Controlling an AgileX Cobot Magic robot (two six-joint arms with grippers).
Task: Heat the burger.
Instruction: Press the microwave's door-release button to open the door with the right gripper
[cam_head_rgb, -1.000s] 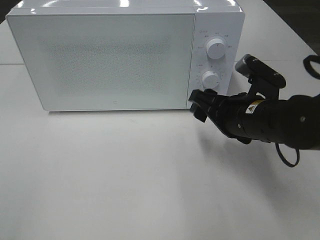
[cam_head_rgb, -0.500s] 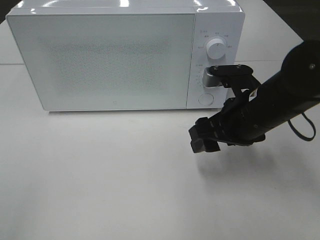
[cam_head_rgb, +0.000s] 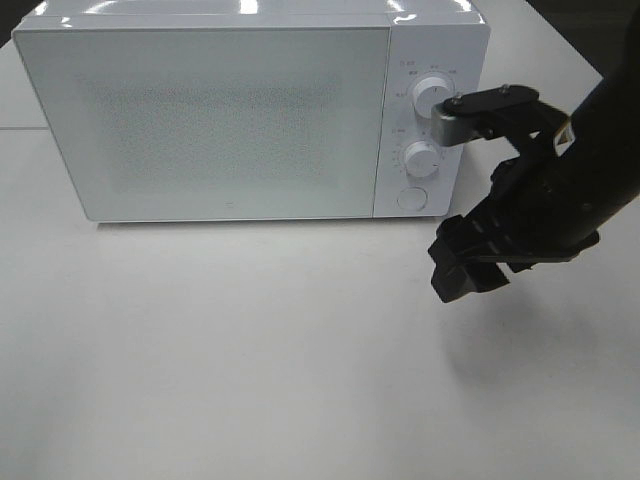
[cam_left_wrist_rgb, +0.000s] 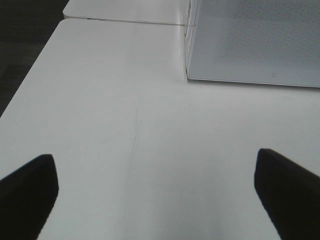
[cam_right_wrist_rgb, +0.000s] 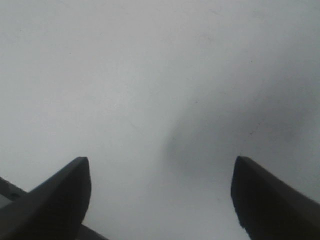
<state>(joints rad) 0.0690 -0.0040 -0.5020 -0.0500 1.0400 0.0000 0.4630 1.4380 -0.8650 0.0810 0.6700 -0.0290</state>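
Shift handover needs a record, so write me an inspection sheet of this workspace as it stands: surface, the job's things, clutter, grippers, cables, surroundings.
Surface: white table, with a faint scuff line in the left wrist view.
Job's things: white microwave, door shut; upper knob, lower knob and round button on its right panel. The burger is not seen in any view.
Clutter: nothing seen.
Grippers: right gripper open and empty, raised over the table in front of the microwave's right end. Left gripper wide open and empty, over the table facing the microwave's left front corner.
Cables: nothing seen.
Surroundings: dark floor beyond the table edge; a second white tabletop abuts behind.
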